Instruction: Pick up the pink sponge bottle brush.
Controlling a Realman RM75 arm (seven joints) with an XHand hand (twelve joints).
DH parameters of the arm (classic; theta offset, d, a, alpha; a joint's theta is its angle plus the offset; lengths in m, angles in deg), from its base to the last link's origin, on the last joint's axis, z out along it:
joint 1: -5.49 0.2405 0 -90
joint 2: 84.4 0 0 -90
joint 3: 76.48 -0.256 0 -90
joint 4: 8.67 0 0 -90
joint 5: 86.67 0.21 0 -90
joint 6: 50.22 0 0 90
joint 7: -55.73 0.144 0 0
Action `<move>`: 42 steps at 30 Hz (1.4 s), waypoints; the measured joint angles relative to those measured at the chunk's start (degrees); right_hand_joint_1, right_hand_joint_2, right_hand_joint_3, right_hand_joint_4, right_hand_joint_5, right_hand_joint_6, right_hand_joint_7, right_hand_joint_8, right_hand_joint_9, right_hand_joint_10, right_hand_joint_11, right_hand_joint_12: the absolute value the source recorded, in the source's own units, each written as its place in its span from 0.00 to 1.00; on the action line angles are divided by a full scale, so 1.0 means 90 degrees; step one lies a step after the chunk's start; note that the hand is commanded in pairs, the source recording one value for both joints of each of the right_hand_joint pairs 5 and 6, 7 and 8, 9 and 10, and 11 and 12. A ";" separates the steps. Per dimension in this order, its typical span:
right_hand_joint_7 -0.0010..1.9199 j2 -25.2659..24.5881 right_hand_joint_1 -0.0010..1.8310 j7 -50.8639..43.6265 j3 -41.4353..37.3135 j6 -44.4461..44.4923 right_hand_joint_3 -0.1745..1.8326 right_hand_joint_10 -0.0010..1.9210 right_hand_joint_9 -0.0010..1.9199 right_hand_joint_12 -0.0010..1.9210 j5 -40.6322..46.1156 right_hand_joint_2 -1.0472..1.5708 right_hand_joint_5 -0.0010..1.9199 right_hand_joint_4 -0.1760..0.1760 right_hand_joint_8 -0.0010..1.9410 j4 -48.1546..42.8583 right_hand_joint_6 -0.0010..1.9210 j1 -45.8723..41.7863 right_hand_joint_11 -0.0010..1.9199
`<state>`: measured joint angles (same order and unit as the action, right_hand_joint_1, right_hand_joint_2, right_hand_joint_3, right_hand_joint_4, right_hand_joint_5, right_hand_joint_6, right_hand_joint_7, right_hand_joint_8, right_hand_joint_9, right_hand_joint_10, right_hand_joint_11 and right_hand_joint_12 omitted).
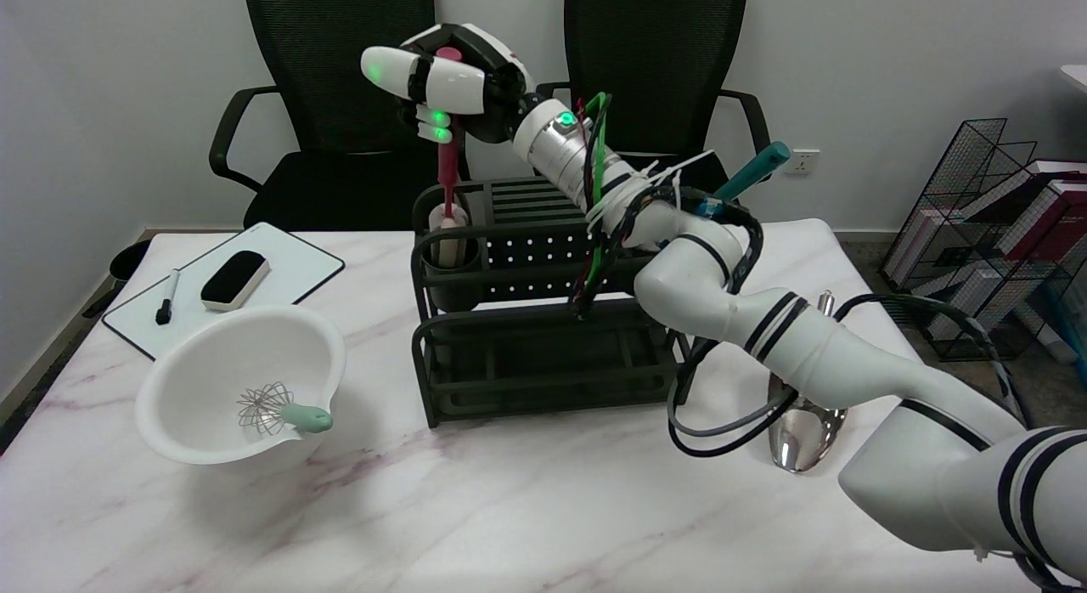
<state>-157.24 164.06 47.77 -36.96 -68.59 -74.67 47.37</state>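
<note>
The pink sponge bottle brush [447,181] stands upright, with its pale sponge end in the black cup [447,274] at the left end of the black rack [543,355]. My right hand [450,83] is above the rack and grips the top of the brush's dark pink handle; the handle's tip shows above the fingers. How far the sponge end sits inside the cup is hidden by the cup's wall.
A white bowl [204,381] with a small green-handled whisk [280,410] sits at the left. Behind it lie a whiteboard [289,270], an eraser [234,279] and a marker [166,297]. A teal-handled tool [751,172] stands in the rack's right end. A metal ladle [802,432] lies at the right.
</note>
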 measured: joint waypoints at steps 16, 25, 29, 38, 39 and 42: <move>1.00 0.0459 0.62 -0.0001 -0.0580 -0.0378 0.32 1.00 1.00 1.00 0.0017 0.95 1.00 0.50 0.99 -0.1287 1.00 -0.0375 1.00; 1.00 0.0723 0.59 0.0004 -0.0956 -0.0457 0.28 1.00 1.00 1.00 0.0260 0.99 1.00 0.50 0.99 -0.2164 1.00 -0.0598 1.00; 1.00 0.0821 0.58 0.0005 -0.1124 -0.0458 0.27 1.00 1.00 1.00 0.0343 1.00 1.00 0.50 0.99 -0.2594 1.00 -0.0809 1.00; 1.00 0.1003 0.58 0.0010 -0.1404 -0.0195 0.23 1.00 1.00 1.00 0.0571 1.00 1.00 0.50 0.99 -0.3544 1.00 -0.1659 1.00; 1.00 0.1015 0.58 0.0010 -0.1419 -0.0129 0.23 1.00 1.00 1.00 0.0601 1.00 1.00 0.50 0.99 -0.3602 1.00 -0.1768 1.00; 1.00 0.1047 0.58 0.0010 -0.1465 0.0113 0.22 1.00 1.00 1.00 0.0692 1.00 1.00 0.50 0.99 -0.3782 1.00 -0.2180 1.00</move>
<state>-147.82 164.15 34.59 -35.94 -62.37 -108.71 27.75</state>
